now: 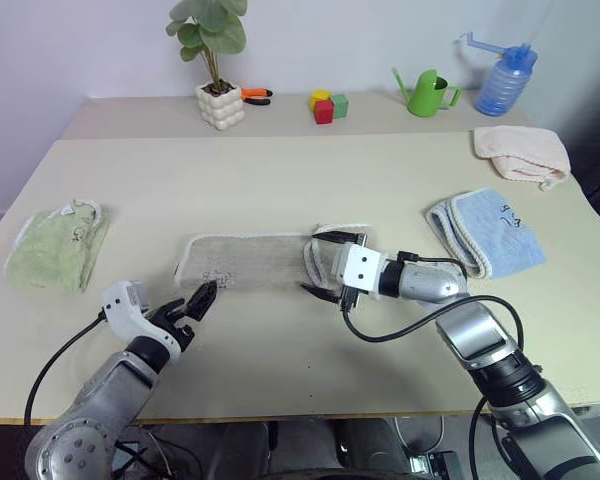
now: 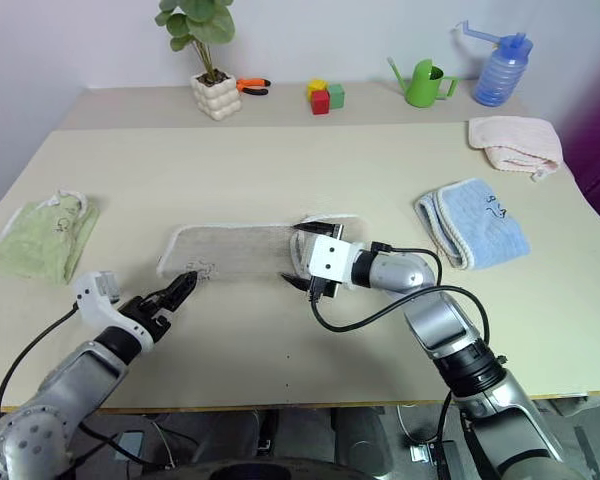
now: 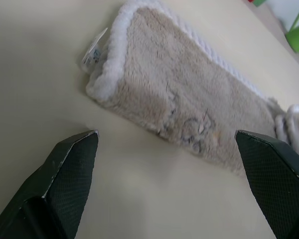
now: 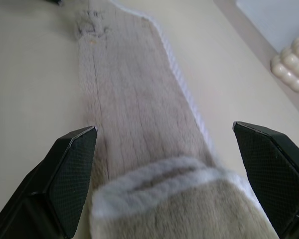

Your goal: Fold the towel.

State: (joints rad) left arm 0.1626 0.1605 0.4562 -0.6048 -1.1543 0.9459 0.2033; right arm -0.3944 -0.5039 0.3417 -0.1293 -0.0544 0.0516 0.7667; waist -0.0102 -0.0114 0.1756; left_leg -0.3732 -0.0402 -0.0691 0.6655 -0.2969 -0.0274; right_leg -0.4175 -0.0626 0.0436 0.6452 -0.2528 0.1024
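The towel is a beige strip with white corded edging, lying folded lengthwise across the middle of the table. Its right end is doubled back into a thicker fold. A small dark embroidered mark sits near the left front corner. My left gripper is open just off that corner, low over the table and apart from the cloth. My right gripper is open, its fingers standing on either side of the doubled right end, gripping nothing.
A pale green cloth lies at the left edge. A light blue folded towel and a pink cloth lie on the right. Along the back stand a potted plant, pliers, coloured blocks, a green watering can and a blue bottle.
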